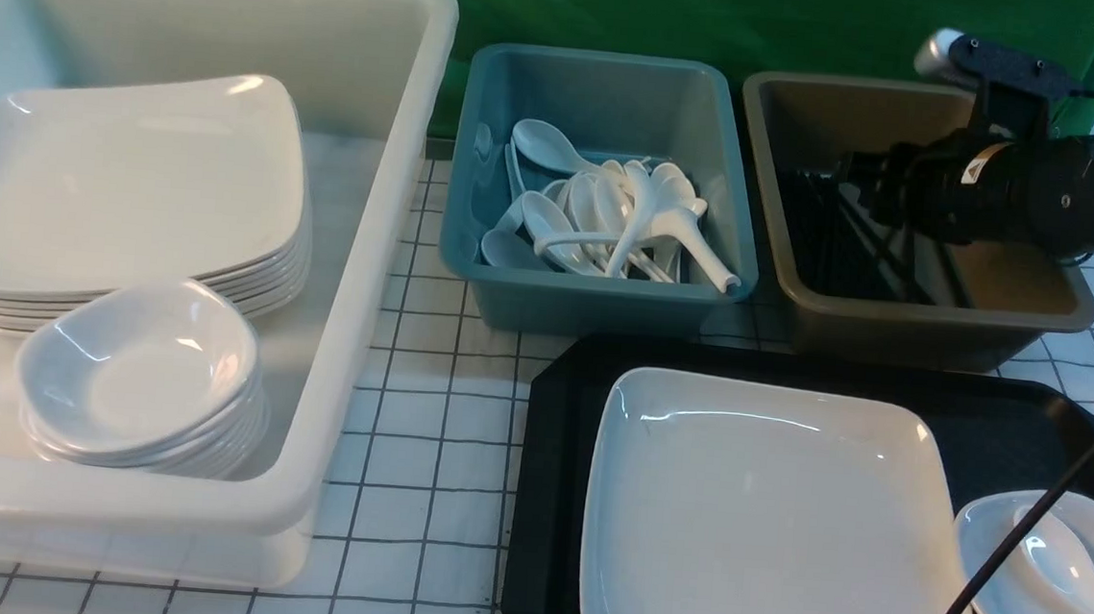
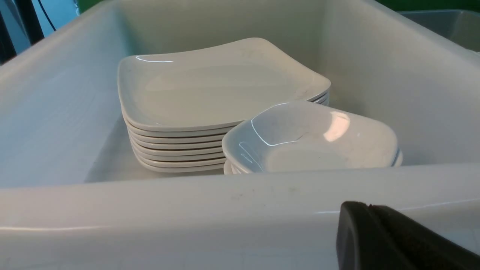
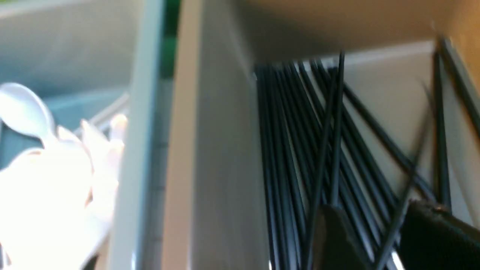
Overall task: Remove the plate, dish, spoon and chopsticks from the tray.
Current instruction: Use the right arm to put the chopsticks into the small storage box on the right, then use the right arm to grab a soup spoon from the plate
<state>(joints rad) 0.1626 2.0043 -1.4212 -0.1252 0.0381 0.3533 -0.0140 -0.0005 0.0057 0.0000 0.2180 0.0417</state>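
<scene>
On the black tray [image 1: 555,462] at the front right sits the large square plate [image 1: 763,524]. Beside it the small dish [image 1: 1046,612] holds the spoon [image 1: 1068,565]. My right gripper [image 1: 850,179] hangs over the brown bin [image 1: 931,324]. Its jaws [image 3: 378,208] stand open above several black chopsticks [image 3: 296,150] lying in the bin. One blurred stick [image 3: 407,191] crosses the gap between the fingers, loose. My left gripper [image 2: 362,205] is shut on nothing, just outside the white tub's near wall [image 2: 187,210].
The white tub [image 1: 367,266] at the left holds a stack of square plates [image 1: 132,182] and a stack of small dishes [image 1: 143,375]. A blue bin [image 1: 596,291] in the middle holds several white spoons [image 1: 611,220]. A black cable [image 1: 1032,534] runs across the dish.
</scene>
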